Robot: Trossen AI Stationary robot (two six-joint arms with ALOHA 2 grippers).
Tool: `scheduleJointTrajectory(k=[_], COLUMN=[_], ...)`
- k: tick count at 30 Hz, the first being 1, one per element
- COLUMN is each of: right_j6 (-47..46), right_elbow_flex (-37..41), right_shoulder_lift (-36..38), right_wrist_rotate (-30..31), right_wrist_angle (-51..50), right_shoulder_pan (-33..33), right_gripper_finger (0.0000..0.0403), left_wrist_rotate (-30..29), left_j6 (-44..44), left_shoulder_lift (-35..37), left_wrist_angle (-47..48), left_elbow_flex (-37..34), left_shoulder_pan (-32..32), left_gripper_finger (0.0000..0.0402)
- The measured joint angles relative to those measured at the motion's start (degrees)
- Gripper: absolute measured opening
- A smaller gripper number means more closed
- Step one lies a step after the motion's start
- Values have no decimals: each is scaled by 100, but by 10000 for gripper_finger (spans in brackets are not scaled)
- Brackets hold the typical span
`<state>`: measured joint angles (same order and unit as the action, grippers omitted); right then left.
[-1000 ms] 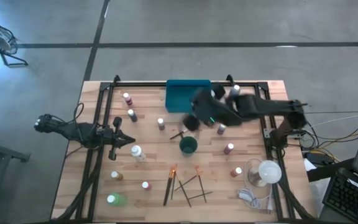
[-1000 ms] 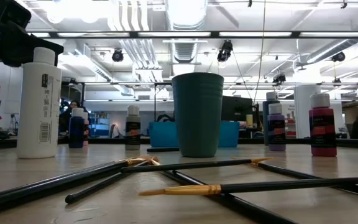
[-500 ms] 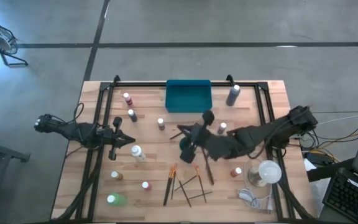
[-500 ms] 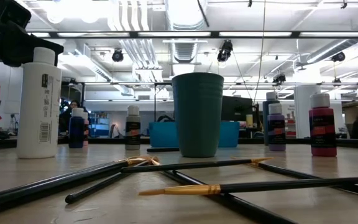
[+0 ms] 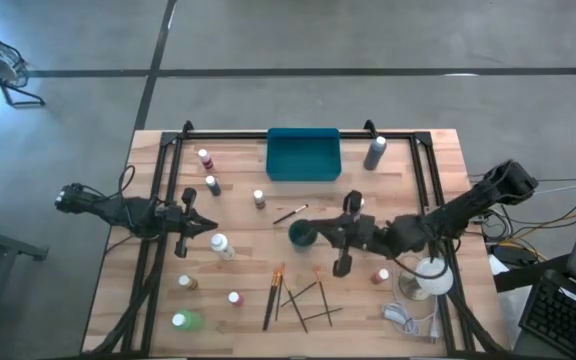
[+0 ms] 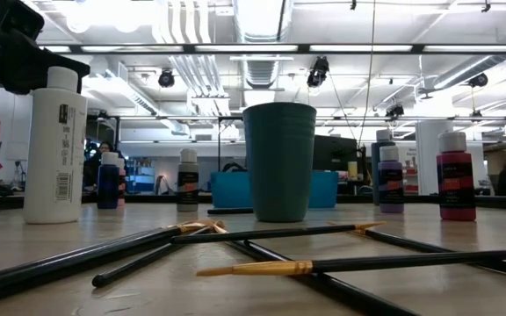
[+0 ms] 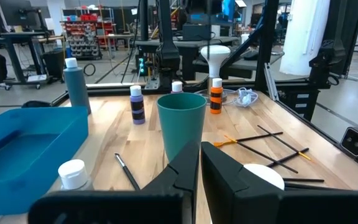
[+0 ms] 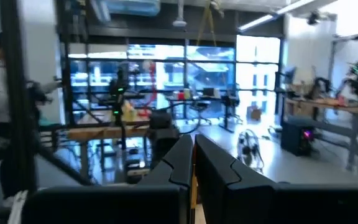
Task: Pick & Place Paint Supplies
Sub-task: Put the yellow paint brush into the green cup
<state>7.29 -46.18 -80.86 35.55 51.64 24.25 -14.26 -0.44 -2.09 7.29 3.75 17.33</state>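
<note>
Small white-capped bottles stand upright about the table: a white one (image 5: 221, 245), a green one (image 5: 183, 321), a tall grey one (image 5: 375, 152), a purple one (image 7: 137, 102) and others. Several thin paintbrushes (image 5: 298, 295) lie crossed near the front edge, and one more (image 5: 290, 213) lies by the dark green cup (image 5: 301, 235). The teal tray (image 5: 303, 155) sits at the far middle. My right gripper (image 5: 324, 236) hangs shut just right of the cup, above the table, with a thin brush between its fingers (image 8: 182, 155). My left gripper (image 7: 199, 152) waits shut at the table's left, pointing level.
A white lamp-like object (image 5: 433, 275) and a coiled white cable (image 5: 398, 315) sit at the near right corner. Dark frame rails (image 5: 158, 250) run along both sides of the table. In the low view the cup (image 6: 279, 162) stands behind the brushes (image 6: 323, 263).
My right gripper has swung from above the tray's near right corner toward the near edge and downward, ending beside the cup. It has turned to point almost level toward the table's left. Nothing on the table has moved.
</note>
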Motion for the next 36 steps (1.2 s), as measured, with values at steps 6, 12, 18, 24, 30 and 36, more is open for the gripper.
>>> scheduleJointTrajectory(k=[6, 12, 18, 24, 30, 36], right_j6=[22, -346, -474, -726, -996, -1275], right_elbow_flex=[194, 173, 160, 160, 160, 169], right_shoulder_lift=[-81, -276, -654, -932, -1171, -1415], right_wrist_rotate=[11, -20, -27, 17, 5, -6], right_wrist_angle=[249, 45, 19, -2, -42, -39], right_shoulder_pan=[-100, -246, -391, -581, -714, -758], right_gripper_finger=[8, 8, 8, 8, 8, 8], left_wrist_rotate=[0, 0, 0, 0, 0, 0], left_j6=[0, -1, -1, 1, -1, 0], left_shoulder_lift=[0, 0, 0, 0, 0, 0], left_wrist_angle=[2, 0, 0, 0, 0, 0], left_elbow_flex=[-2, -2, -1, -2, 0, -2], left_shoulder_pan=[0, -1, -1, 1, 1, -1], left_gripper_finger=[26, 26, 26, 26, 26, 26])
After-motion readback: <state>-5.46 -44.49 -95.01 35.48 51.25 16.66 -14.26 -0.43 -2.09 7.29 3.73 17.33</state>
